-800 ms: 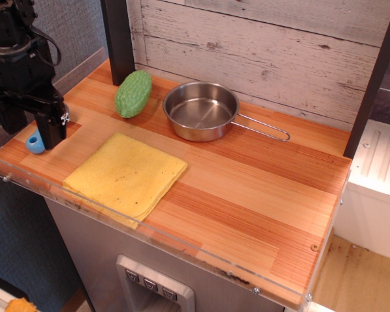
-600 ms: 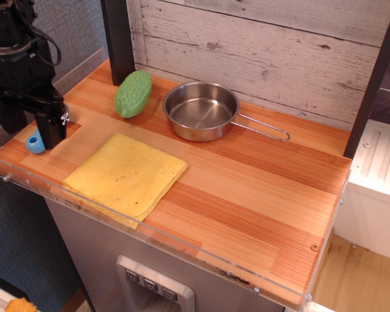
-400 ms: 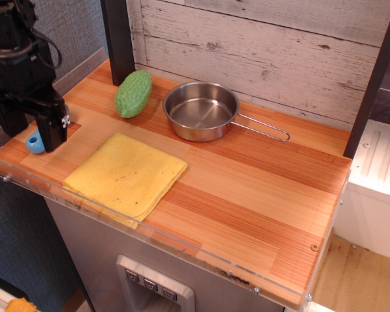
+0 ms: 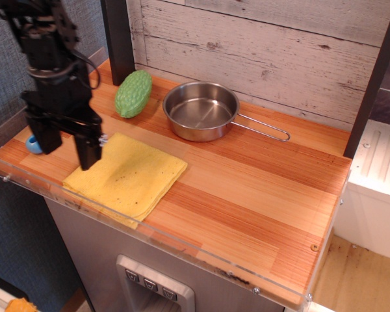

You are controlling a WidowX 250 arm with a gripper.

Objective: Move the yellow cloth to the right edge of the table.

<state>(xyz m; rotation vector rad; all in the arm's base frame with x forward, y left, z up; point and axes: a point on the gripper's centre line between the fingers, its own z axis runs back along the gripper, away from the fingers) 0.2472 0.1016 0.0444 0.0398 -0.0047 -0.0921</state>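
Observation:
The yellow cloth point(image 4: 129, 174) lies flat and folded on the front left part of the wooden table point(image 4: 260, 195), its front corner at the acrylic rim. My black gripper point(image 4: 67, 151) hangs over the cloth's left edge with its two fingers spread apart and nothing between them. One finger point(image 4: 90, 151) is above the cloth's left corner, the other point(image 4: 48, 140) stands over bare table to the left. I cannot tell if the fingers touch the surface.
A green toy bitter melon lies at the back left. A steel pan point(image 4: 201, 110) with a wire handle stands behind the cloth. A small blue-handled tool point(image 4: 32, 143) sits by the left edge. A white planked wall closes the back.
My gripper has moved right and forward from beside the blue-handled tool to over the cloth's left edge. The cloth, bitter melon and pan have not moved.

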